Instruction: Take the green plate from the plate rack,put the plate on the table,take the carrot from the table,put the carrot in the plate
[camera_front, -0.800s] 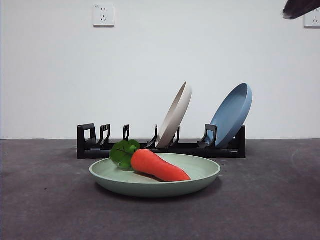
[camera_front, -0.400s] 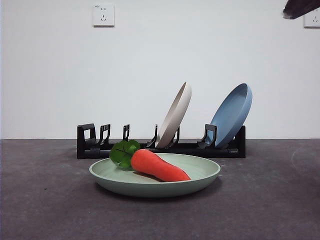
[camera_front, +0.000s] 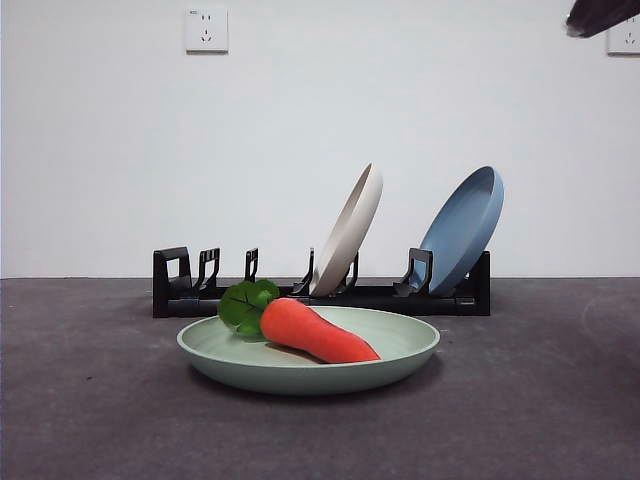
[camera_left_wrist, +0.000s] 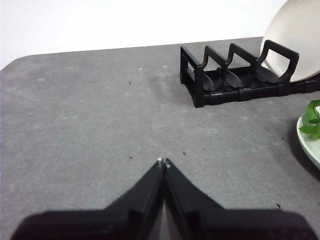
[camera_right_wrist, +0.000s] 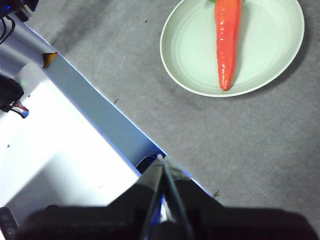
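The green plate (camera_front: 300, 362) lies flat on the table (camera_front: 540, 400) in front of the plate rack (camera_front: 320, 290). The carrot (camera_front: 315, 332) rests inside it, leaves toward the rack. In the right wrist view the plate (camera_right_wrist: 195, 55) and carrot (camera_right_wrist: 226, 40) lie well away from my right gripper (camera_right_wrist: 162, 159), which is shut and empty, high above the table's edge. My left gripper (camera_left_wrist: 163, 162) is shut and empty over bare table, with the rack's end (camera_left_wrist: 220, 80) and the plate's rim (camera_left_wrist: 307, 142) off to one side.
A cream plate (camera_front: 350, 230) and a blue plate (camera_front: 465, 228) stand tilted in the rack. A black arm tip (camera_front: 600, 15) shows at the front view's top right corner. A white and blue surface (camera_right_wrist: 65, 150) borders the table near the right gripper.
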